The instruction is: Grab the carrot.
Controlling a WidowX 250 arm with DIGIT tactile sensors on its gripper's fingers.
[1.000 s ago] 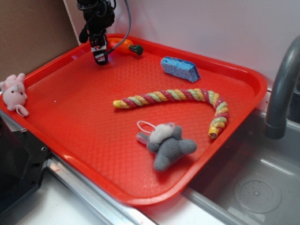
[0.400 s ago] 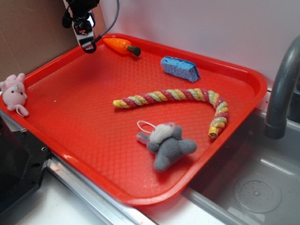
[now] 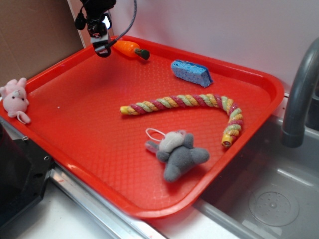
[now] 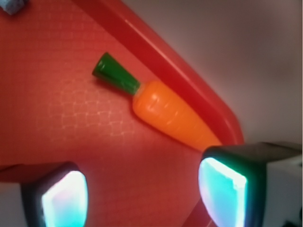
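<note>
Wrist view shows the tool (image 4: 142, 194) spread apart before the carrot (image 4: 165, 111), which lies along the tray (image 4: 156, 52) rim.

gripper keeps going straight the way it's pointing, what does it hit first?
Probably the tray floor: the wrist view shows the carrot lying off to the side of the open gripper's path, by the tray's far rim. Its tip sits near one finger, so depth is uncertain.
</note>
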